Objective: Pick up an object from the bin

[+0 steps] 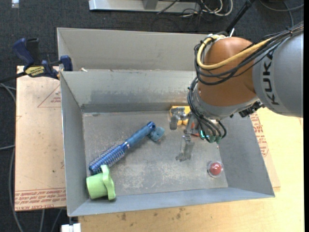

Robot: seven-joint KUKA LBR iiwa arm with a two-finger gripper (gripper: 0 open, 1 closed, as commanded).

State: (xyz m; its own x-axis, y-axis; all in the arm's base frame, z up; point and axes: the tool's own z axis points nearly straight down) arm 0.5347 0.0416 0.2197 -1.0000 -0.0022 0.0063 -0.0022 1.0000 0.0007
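Green cup [100,185]: front-left corner, right up against the brush's bristle end.
Blue brush [126,149]: lying diag mid-floor, left of gripper.
Gripper [184,150]: low over bare bin [154,174] floor, nothing seen in it (opening: can't tell).
Red ball [215,168]: nearest pick, front-right; centre over it b4 you drop.

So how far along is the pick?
Nothing done yet: blue bristle brush, green plastic cup and small red ball all lie on the bin floor. In hand: gripper hangs between brush and ball, nothing visible in it. Left: grasp and lift.
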